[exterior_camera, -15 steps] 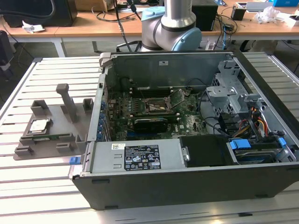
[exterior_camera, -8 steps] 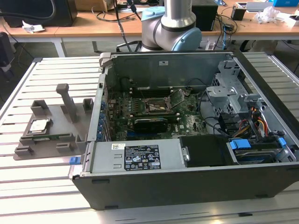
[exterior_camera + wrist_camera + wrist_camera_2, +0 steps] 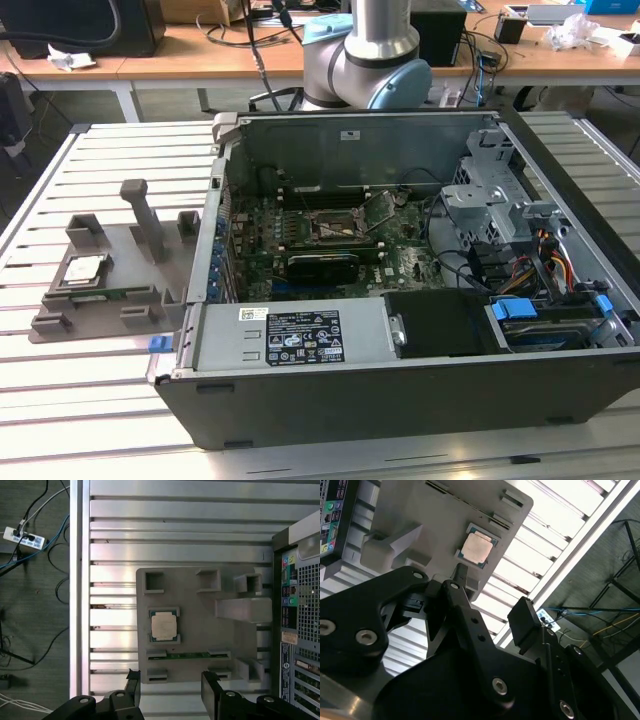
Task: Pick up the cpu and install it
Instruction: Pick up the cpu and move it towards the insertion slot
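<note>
While one cpu [image 3: 83,268], silver top, dark-green rim, sits in one grey fixture plate [image 3: 128,268] at the exterior view's left, one computer case [image 3: 400,400] beside, first wrist view, cpu [image 3: 164,626] in plate recess, one gripper [image 3: 170,681] spread wide, empty, second wrist view, cpu [image 3: 478,550] beyond two fingers [image 3: 461,576].

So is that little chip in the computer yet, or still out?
Still out. The chip lies flat in a pocket of the grey plate, beside the computer case; the open fingers hold nothing.
</note>
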